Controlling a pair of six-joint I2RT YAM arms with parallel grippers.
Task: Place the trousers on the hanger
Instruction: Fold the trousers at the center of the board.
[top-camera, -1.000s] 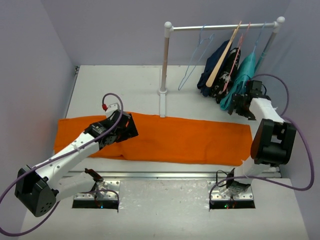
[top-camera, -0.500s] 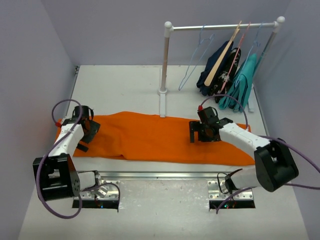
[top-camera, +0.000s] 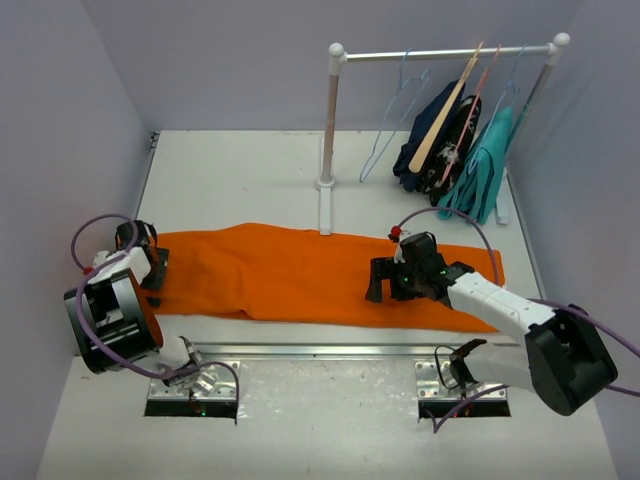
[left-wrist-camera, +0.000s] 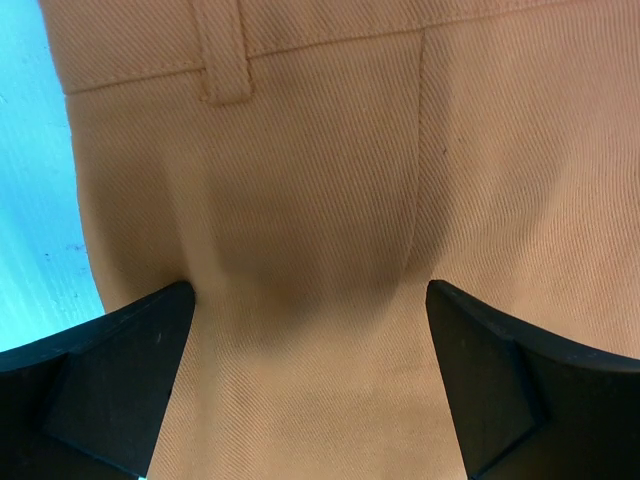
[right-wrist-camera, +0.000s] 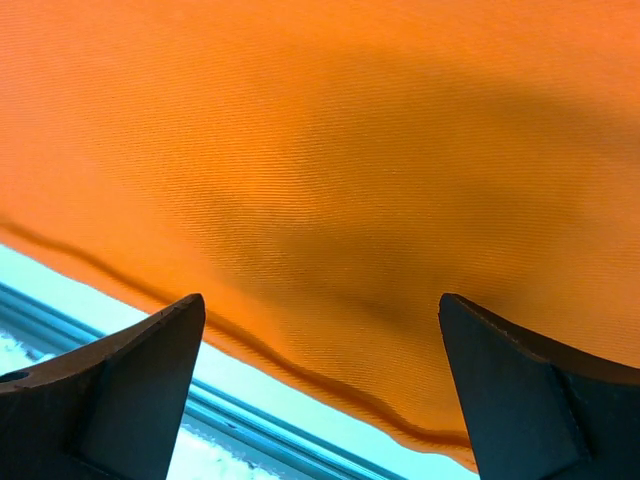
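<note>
The orange trousers (top-camera: 300, 275) lie flat across the table, with the waistband at the left end. My left gripper (top-camera: 152, 265) is open just above the waistband end. In the left wrist view the waistband and a belt loop (left-wrist-camera: 222, 50) lie beyond the open gripper (left-wrist-camera: 308, 295). My right gripper (top-camera: 383, 280) is open over the leg part, near its front edge. In the right wrist view the orange cloth (right-wrist-camera: 380, 150) spans between the open gripper (right-wrist-camera: 320, 300). The pale blue wire hanger (top-camera: 385, 135) hangs empty on the rail at the back.
A white rack post (top-camera: 328, 120) stands on its base just behind the trousers. On the rail hang a tan wooden hanger (top-camera: 445, 115) with a navy garment (top-camera: 430, 140), a pink wire hanger (top-camera: 480, 90) and a teal garment (top-camera: 482, 165). A metal rail (top-camera: 330, 350) runs along the front.
My left gripper has moved left to the waistband end. My right gripper has moved a little left and nearer the trousers' front edge. Both stayed open.
</note>
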